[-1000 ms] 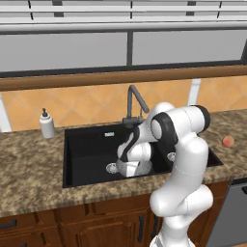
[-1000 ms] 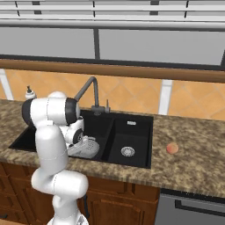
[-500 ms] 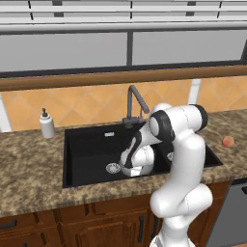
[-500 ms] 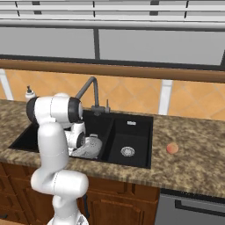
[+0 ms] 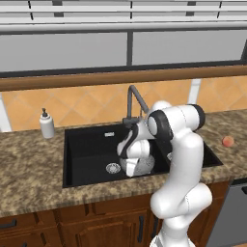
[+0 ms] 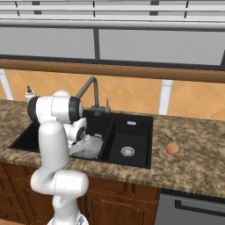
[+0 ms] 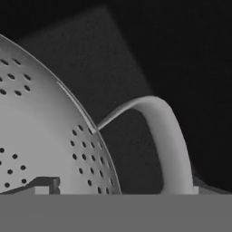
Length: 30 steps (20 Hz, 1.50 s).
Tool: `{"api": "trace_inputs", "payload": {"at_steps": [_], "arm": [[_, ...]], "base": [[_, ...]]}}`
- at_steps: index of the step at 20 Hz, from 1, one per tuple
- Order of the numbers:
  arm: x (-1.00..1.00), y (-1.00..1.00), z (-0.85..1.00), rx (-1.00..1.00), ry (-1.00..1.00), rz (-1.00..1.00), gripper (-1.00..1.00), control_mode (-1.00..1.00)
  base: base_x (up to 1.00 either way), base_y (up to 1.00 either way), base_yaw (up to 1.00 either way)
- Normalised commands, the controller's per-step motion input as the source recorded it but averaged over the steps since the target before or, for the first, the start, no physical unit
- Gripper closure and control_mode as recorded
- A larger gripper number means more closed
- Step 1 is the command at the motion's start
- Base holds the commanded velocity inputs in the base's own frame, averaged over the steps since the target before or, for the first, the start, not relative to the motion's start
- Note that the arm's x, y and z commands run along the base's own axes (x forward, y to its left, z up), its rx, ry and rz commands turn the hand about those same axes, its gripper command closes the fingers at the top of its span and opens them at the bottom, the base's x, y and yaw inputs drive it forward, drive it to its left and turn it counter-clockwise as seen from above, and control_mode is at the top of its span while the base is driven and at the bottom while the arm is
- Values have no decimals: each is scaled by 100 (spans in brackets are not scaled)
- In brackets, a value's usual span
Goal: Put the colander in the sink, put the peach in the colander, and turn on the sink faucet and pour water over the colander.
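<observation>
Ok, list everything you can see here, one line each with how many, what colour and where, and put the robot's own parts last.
Colander: one, grey metal with small holes, in the left basin of the sink, beside the drain.
Sink: one, black, double basin, set in the counter.
Sink faucet: one, dark grey, behind the sink; no water is running.
Peach: one, orange-red, on the counter right of the sink.
Soap dispenser: one, white, on the counter left of the sink.
Counter: one, speckled brown stone, over wooden cabinets.
Arm: one, white with dark joints, reaching down into the left basin.
Tool: one, low over the colander's rim and handle.
</observation>
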Motion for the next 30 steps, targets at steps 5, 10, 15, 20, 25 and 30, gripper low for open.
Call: {"api": "trace_inputs", "payload": {"at_steps": [5, 10, 15, 20, 25, 30], "arm": [[7, 53, 32, -9, 11, -31, -100, -100], [0, 64, 29, -10, 6, -23, -100, -100], [0, 58, 42, -12, 2, -22, -100, -100], [-11, 46, 57, -19, 0, -25, -100, -100], [-22, 43, 72, -14, 0, -18, -100, -100], [-31, 37, 77, -2, 0, -19, -100, -100]], "base": [[0, 0, 0], [0, 0, 0], [0, 0, 0], [0, 0, 0], [0, 0, 0], [0, 0, 0]]}}
